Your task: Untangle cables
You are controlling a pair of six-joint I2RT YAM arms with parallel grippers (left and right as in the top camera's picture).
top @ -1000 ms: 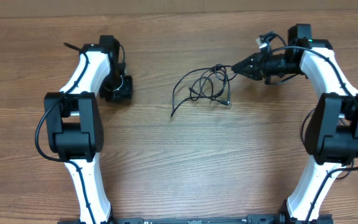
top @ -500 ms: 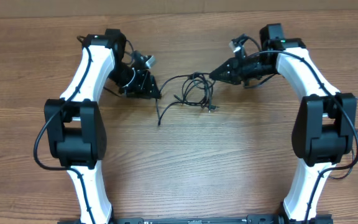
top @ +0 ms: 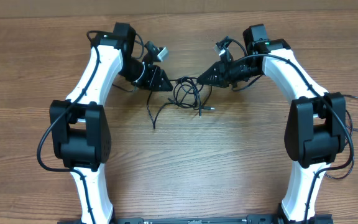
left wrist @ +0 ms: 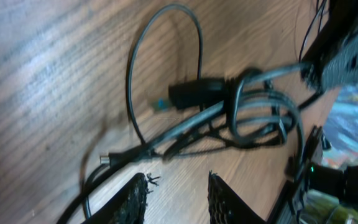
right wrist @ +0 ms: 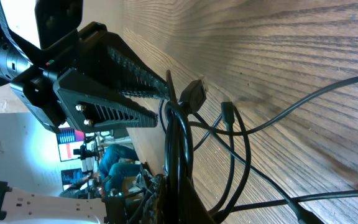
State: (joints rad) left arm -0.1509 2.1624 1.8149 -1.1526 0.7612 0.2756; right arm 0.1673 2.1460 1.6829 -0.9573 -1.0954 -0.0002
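Both arms are extended from the near edge toward the far middle, with the elbows bowed outward. The left arm (top: 98, 68) is bent inward at the wrist. The left gripper (top: 165, 85) is pointed right and held low, its fingers (left wrist: 132, 198) parted. The right arm (top: 291, 68) is posed as a mirror of it. The right gripper (top: 204, 78) is aimed left and pinched closed on the cables (top: 188, 93). The two grippers are set near each other, tip facing tip.

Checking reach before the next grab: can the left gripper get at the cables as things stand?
Probably yes: the left gripper stands open right at the cables, nothing between; the right gripper pinches their far side.
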